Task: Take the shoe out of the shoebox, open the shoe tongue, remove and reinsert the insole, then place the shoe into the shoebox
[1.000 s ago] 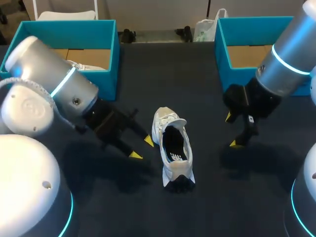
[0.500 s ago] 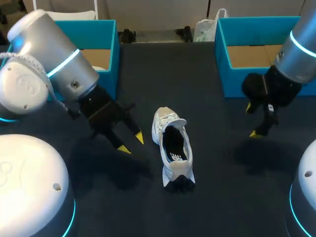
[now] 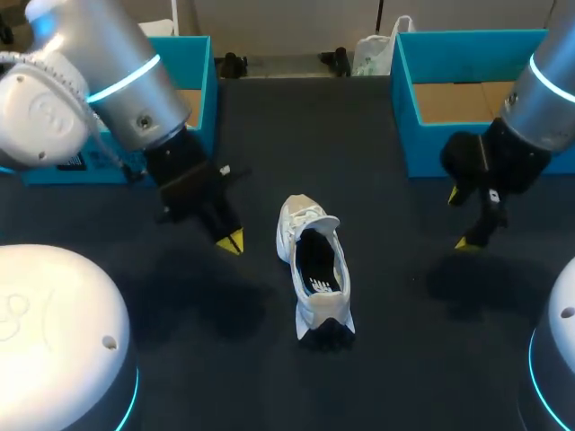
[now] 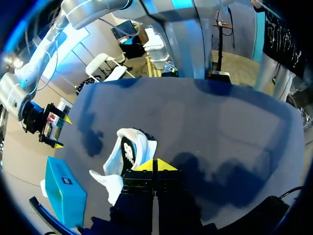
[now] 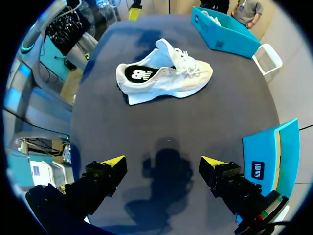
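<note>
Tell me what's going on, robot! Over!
Left gripper shut, empty, beside shoe. Right gripper open, farther off. Shoe upright on table, outside left shoebox and right shoebox.

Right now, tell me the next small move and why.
Probably open the left hand and bring it over the shoe: it stands on the table, neither hand touches it, and the left hand is shut.
</note>
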Robot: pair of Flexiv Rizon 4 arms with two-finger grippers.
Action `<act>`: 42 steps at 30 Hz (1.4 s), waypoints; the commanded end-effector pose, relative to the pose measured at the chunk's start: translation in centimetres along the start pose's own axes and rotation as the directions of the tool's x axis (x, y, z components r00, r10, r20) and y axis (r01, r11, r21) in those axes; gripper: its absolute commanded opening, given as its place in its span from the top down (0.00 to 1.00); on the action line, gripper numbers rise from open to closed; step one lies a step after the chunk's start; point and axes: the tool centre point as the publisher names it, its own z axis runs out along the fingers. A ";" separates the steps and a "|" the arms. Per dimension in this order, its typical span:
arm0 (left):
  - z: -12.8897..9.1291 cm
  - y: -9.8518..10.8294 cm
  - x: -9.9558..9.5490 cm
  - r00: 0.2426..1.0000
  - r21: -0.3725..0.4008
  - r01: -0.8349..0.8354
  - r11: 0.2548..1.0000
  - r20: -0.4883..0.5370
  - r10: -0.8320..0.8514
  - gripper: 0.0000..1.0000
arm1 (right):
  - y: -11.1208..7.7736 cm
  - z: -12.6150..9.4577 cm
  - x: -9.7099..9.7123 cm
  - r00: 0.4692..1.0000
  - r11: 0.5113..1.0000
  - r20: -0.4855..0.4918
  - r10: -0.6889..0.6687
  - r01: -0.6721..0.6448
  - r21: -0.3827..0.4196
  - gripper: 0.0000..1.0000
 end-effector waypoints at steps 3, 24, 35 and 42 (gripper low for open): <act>-0.6 0.1 -0.8 0.997 0.002 0.003 1.000 -0.077 -0.002 1.00 | -0.1 0.0 0.1 1.000 1.000 0.002 0.000 0.000 0.001 0.00; 2.5 0.3 -5.4 0.952 -0.104 -0.165 0.981 -0.277 0.130 1.00 | -0.1 0.0 0.1 1.000 1.000 0.002 0.000 0.000 0.001 0.00; 4.0 0.5 -8.0 0.910 -0.113 -0.199 0.973 -0.389 0.141 1.00 | -0.1 0.0 0.1 1.000 1.000 0.002 0.000 0.000 0.001 0.00; 4.0 0.5 -8.0 0.910 -0.113 -0.199 0.973 -0.389 0.141 1.00 | -0.1 0.0 0.1 1.000 1.000 0.002 0.000 0.000 0.001 0.00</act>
